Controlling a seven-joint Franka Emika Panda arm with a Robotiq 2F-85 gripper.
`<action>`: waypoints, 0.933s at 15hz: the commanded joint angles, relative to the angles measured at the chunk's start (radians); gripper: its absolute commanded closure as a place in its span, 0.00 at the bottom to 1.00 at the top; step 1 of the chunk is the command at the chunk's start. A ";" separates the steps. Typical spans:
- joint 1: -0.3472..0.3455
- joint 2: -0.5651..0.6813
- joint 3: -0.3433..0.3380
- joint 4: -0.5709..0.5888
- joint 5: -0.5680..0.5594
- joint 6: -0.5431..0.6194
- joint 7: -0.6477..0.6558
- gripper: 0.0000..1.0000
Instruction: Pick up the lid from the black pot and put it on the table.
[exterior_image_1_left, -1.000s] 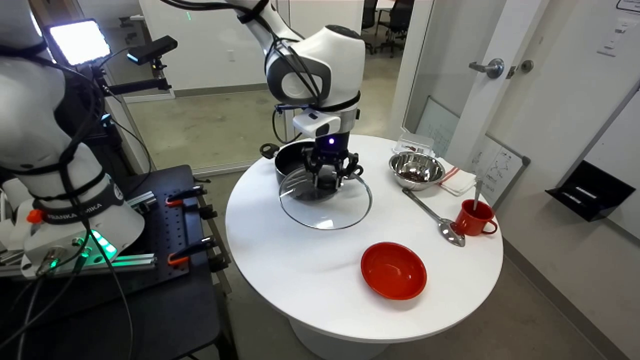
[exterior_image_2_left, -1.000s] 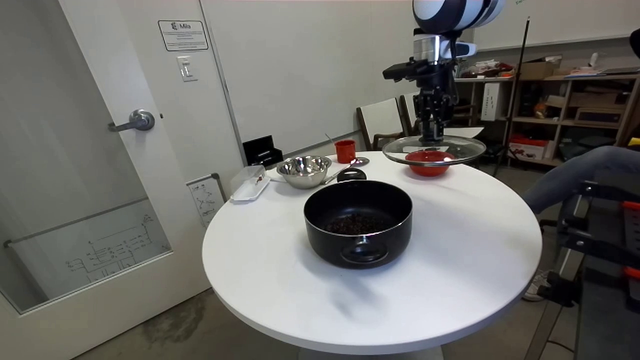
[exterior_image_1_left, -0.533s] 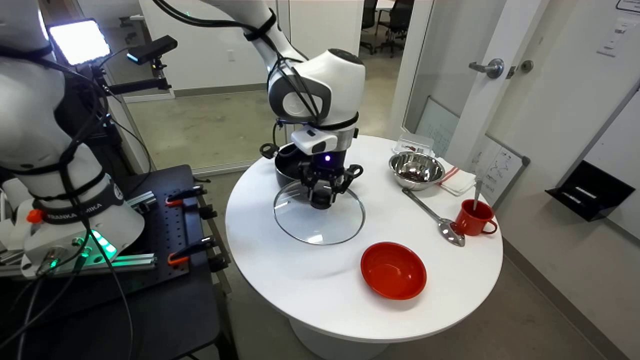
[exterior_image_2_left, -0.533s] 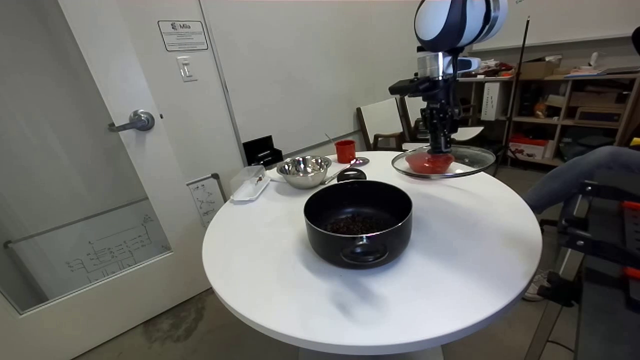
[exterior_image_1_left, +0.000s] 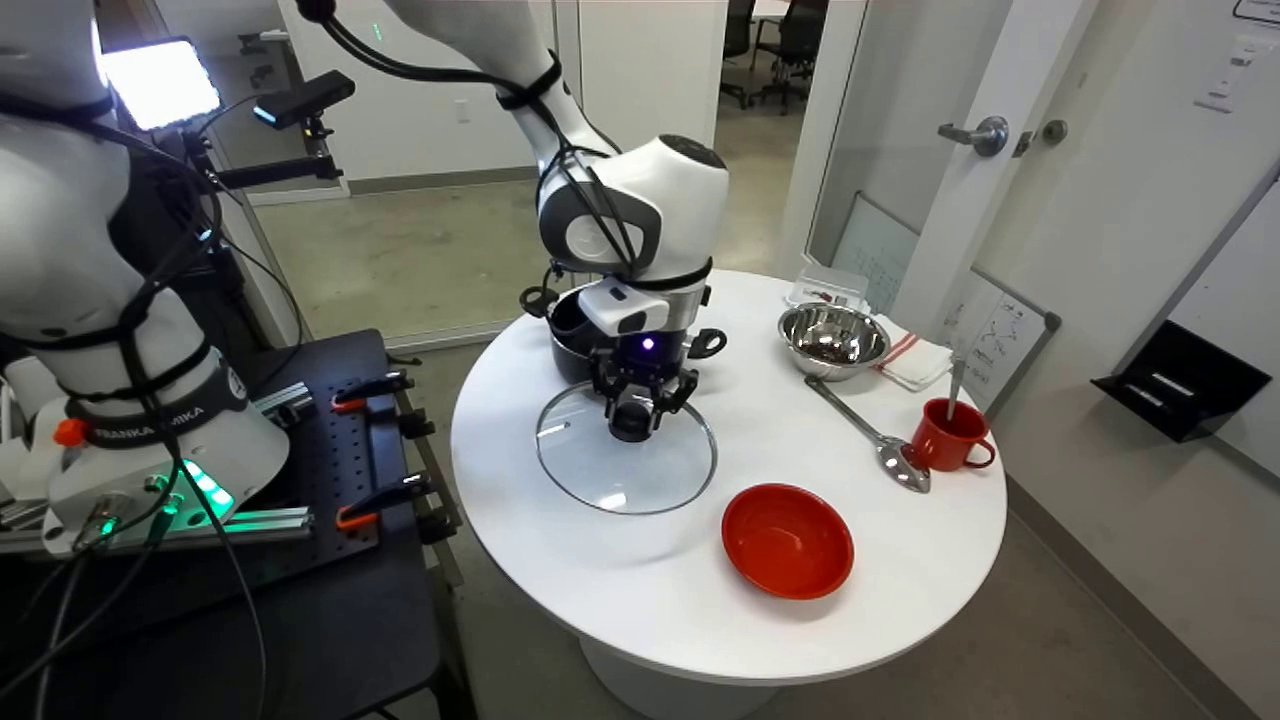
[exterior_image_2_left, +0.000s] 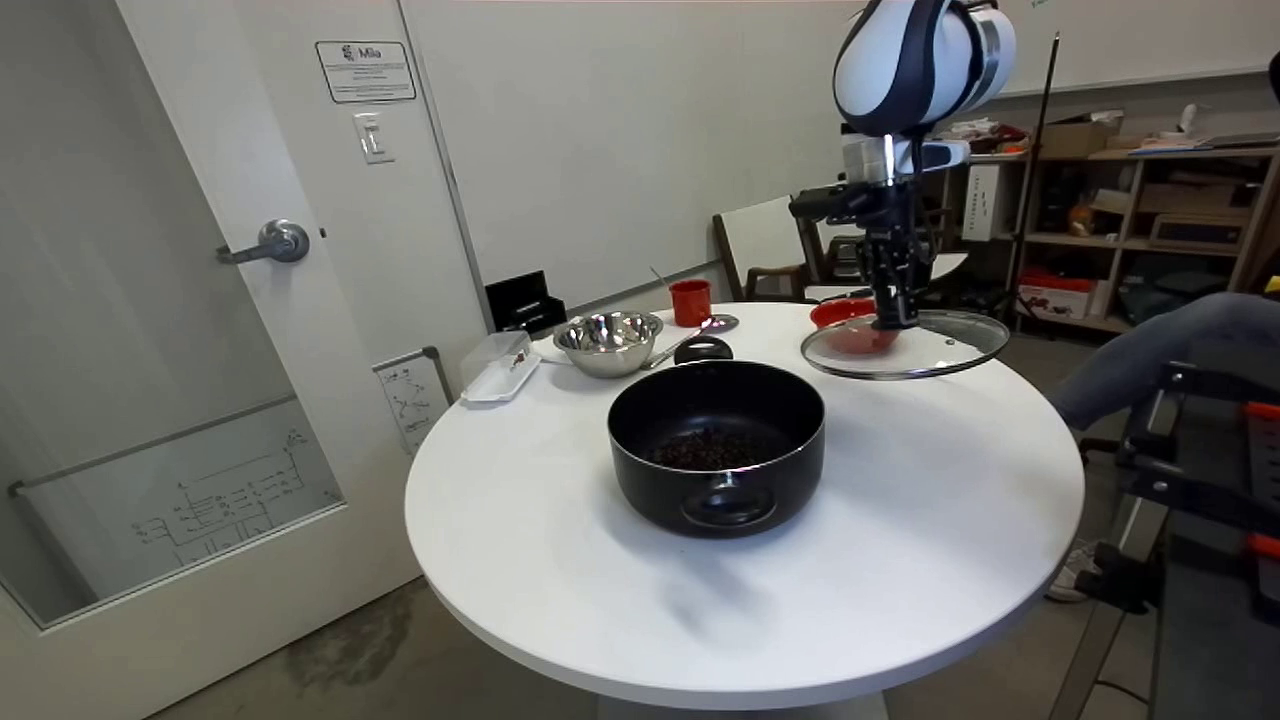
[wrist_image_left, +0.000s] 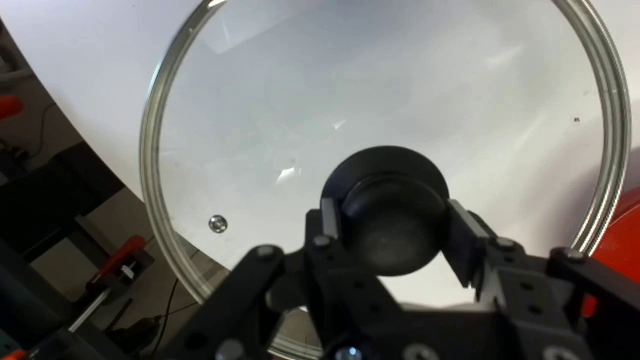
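Note:
The lid (exterior_image_1_left: 600, 475), clear glass with a metal rim, hangs roughly level over the white table (exterior_image_2_left: 520, 530). In the wrist view, my gripper (wrist_image_left: 390, 215) is shut on the lid's black knob (wrist_image_left: 392, 240), a finger on each side. The height of the gap under the lid is hard to judge. The black pot (exterior_image_2_left: 645, 485) stands uncovered, with small dark bits inside. In an exterior view my arm hides part of the pot, which sits behind the lid.
A red bowl (exterior_image_1_left: 787, 545) sits close beside the lid and shows at the right edge of the wrist view (wrist_image_left: 620, 245). Farther off are a steel bowl (exterior_image_2_left: 605, 362), a large spoon (exterior_image_1_left: 850, 415), a red mug (exterior_image_1_left: 940, 440), a folded towel (exterior_image_1_left: 915, 362) and a plastic container (exterior_image_2_left: 500, 375).
The gripper has come down with the lid and moved away from the pot. The lid is now lower, over the table near the red bowl. The grip on the knob is unchanged.

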 joint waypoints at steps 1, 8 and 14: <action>0.016 0.019 -0.009 0.017 0.001 0.008 0.031 0.74; 0.008 0.048 0.016 0.008 0.046 0.075 0.010 0.74; 0.017 0.083 0.028 0.003 0.071 0.126 0.011 0.74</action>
